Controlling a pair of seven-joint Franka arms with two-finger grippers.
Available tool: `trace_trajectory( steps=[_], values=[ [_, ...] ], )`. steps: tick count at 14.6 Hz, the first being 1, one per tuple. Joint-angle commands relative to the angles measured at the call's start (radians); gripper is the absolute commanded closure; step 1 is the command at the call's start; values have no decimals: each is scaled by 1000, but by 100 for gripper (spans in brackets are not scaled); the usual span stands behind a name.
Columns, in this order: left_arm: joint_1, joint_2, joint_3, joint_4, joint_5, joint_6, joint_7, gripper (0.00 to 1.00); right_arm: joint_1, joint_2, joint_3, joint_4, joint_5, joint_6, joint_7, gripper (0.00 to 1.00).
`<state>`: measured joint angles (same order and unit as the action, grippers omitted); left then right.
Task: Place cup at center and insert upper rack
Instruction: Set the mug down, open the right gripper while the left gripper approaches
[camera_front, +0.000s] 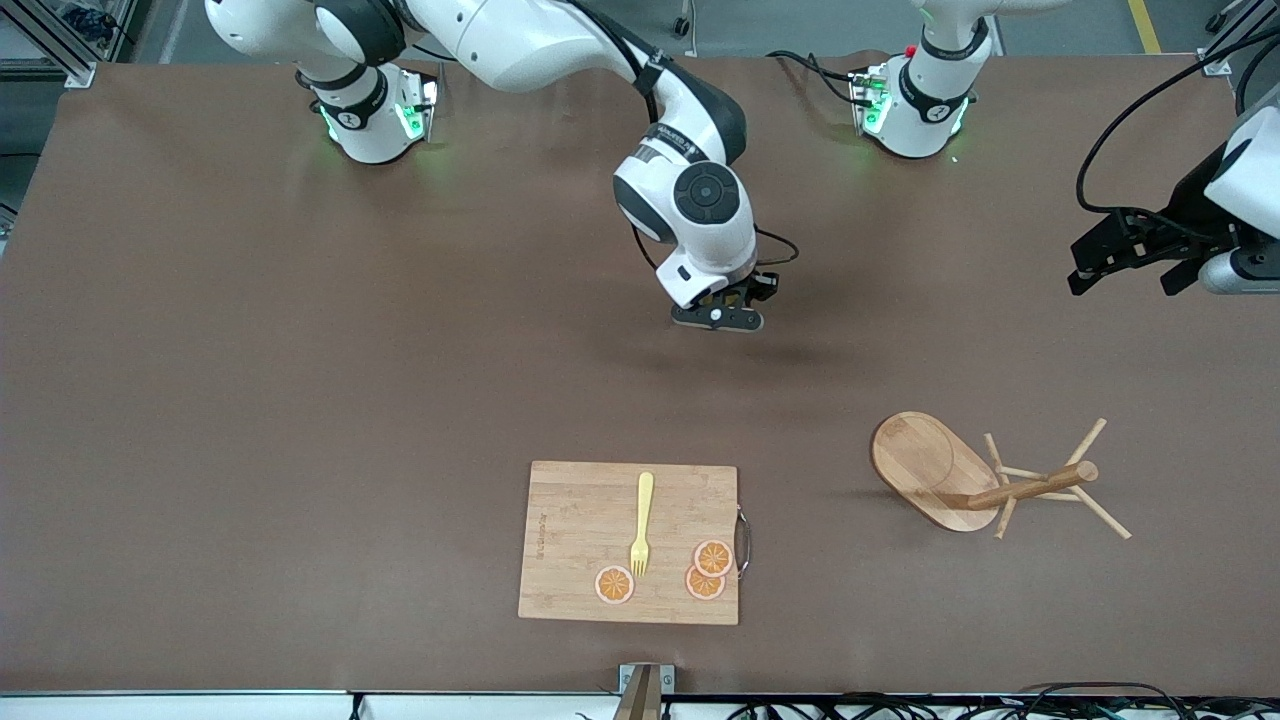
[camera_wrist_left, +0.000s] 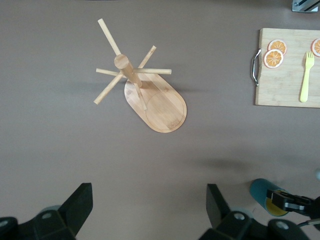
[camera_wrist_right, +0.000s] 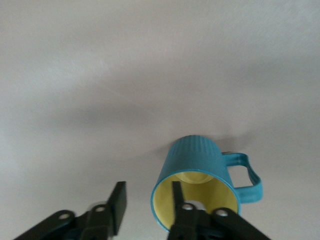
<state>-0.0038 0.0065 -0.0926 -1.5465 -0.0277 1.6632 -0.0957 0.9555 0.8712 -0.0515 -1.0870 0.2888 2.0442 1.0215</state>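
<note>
**Op:** Rack (camera_front: 985, 480) first. From my screen it stands upright toward the left arm's end of the table, its oval base flat on the table and its post rising straight up from the base, pegs splayed around the tip.

**Aide:** And the cup?

**Op:** Cup (camera_wrist_right: 200, 187) is teal with a yellow inside, mouth facing my right wrist camera and handle out to one side. I can't see anything in it but a finger. The right gripper (camera_front: 717, 317) is over the middle of the table, and in the front view the cup is hidden under that hand.

**Aide:** Is it gripped?

**Op:** One finger (camera_wrist_right: 181, 200) is inside the rim and the other is outside the wall with a gap showing, so it is not clamped. Whether the cup touches the table, I cannot tell.

**Aide:** Left side?

**Op:** Left gripper (camera_wrist_left: 150, 210) waits over the table's left-arm end, fingers spread wide, holding nothing.

**Aide:** Board?

**Op:** Board (camera_front: 575, 520) sits nearest the front camera, carrying a yellow fork (camera_front: 642, 525) and three orange slices (camera_front: 712, 557).
</note>
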Motion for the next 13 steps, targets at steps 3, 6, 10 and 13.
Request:
trace_trajectory(
  steps=[3, 6, 10, 13],
  values=[
    [1, -6, -27, 9, -6, 3, 16, 0, -122, -159, -22, 21, -6, -206, 17, 0],
    [1, -16, -45, 8, -11, -6, 2, 0, -228, -283, -135, 16, -71, -399, -87, 0],
    [2, -33, -142, 8, -11, -78, 2, 0, -389, -362, -241, 13, -103, -599, -442, 0],
    [4, -45, -240, 5, -37, -144, -135, 0, -525, -373, -298, 12, -105, -647, -731, 0]
  ],
)
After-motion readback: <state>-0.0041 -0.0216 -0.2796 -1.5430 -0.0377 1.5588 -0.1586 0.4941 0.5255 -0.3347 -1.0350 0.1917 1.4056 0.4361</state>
